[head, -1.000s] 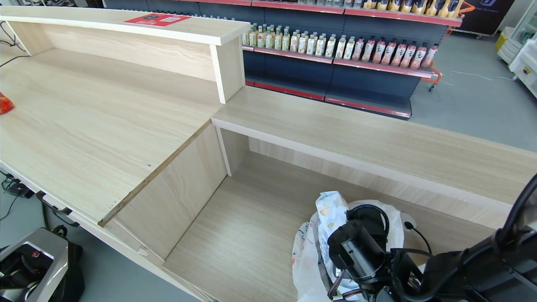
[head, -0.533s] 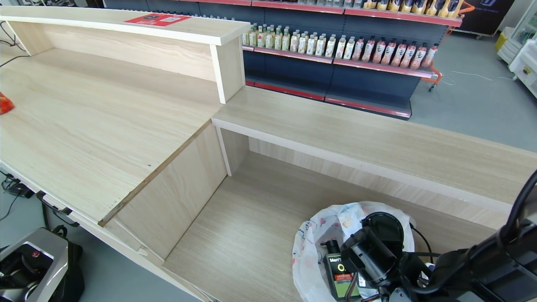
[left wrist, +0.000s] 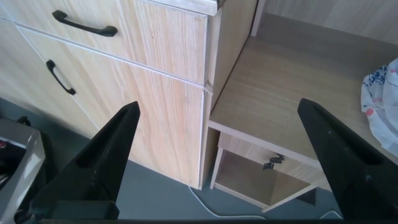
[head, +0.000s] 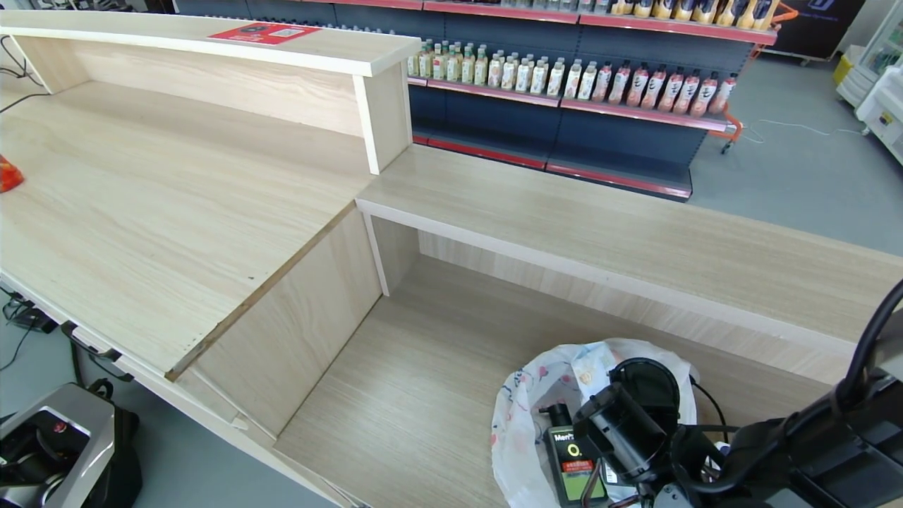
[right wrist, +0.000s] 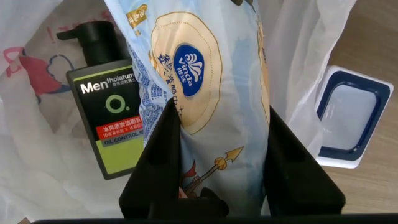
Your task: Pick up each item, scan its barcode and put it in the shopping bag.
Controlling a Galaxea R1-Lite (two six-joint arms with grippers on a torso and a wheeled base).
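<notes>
White plastic shopping bag (head: 511, 430) receives the blue-and-cream tissue packet (right wrist: 199, 74), lowered from above its rim beside a green pump bottle (right wrist: 115, 134), right gripper's (right wrist: 219, 109) fingers (right wrist: 163, 155) still clamping it, release seemingly next.

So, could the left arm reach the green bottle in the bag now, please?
Probably not: the right gripper, holding a tissue packet, blocks the bag's mouth, and the left gripper is off by the drawers.

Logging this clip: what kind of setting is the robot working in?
Most likely a shop checkout: racks of bottled drinks behind, a long wooden cashier counter, and a plastic shopping bag on its lower level holding a tissue packet and a pump bottle.
</notes>
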